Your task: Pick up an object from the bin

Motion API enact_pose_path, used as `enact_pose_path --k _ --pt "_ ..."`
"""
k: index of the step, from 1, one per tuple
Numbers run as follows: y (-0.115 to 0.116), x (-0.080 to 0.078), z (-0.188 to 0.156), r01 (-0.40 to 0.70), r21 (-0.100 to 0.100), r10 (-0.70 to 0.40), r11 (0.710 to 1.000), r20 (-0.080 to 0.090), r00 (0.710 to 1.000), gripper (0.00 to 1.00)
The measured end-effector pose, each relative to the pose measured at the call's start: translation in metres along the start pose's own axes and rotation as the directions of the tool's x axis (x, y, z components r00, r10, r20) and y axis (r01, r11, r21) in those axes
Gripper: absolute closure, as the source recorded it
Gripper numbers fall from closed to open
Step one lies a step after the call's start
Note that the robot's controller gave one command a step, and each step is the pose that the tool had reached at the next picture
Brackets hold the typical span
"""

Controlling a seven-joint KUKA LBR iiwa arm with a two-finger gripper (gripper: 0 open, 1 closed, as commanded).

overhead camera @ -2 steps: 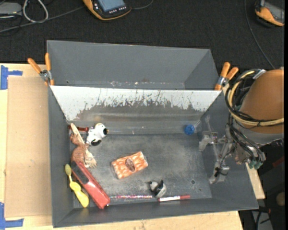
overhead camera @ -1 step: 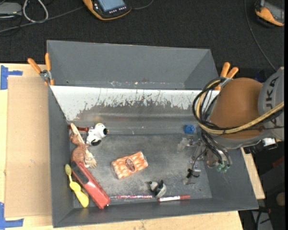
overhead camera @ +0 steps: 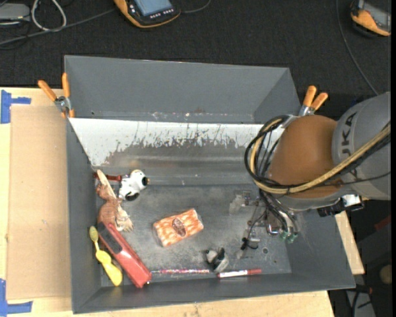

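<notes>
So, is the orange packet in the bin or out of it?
In: the orange packet lies flat on the floor of the bin, apart from the hand.

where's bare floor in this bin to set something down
Bare floor runs along the back wall, from the black-and-white toy to the hand, and between the orange packet and the hand. The left side is crowded: red box, yellow toy.
</notes>
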State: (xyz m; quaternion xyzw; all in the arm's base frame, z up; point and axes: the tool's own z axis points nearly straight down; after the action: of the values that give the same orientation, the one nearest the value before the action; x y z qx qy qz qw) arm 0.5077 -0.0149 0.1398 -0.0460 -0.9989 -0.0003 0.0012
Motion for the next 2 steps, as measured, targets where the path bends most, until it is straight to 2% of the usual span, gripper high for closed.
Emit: enact_pose_path --k 1,2 --pt "0.049 0.000 0.018 0.006 -0.002 -0.006 1.000 -0.004 1.000 0.00" --pt "0.055 -0.025 -0.049 -0.045 0.001 0.045 0.999 -0.003 0.999 0.00"
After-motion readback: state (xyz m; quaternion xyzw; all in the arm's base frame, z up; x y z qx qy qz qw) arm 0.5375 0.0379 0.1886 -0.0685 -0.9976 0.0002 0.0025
